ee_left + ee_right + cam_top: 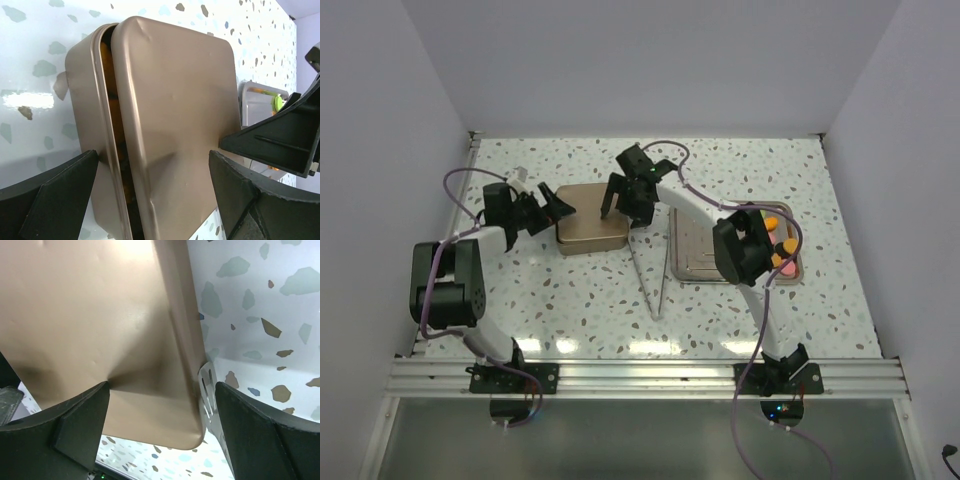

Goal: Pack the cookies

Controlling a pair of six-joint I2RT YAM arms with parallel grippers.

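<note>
Near the counter's middle, orange cookies showed inside a gold tin under its skewed lid. Left claw at nine o'clock and right claw at two o'clock stood released beside it.

There is one bronze rectangular metal tin with one matching lid, one shallow silver metal tray, and one pair of long thin metal tongs. Of the small round cookies on the tray, about five show past the arm: three orange and two pink. More orange ones show through the tin's gap, too hidden to count. The black two-finger grippers number two: left gripper and right gripper.
</note>
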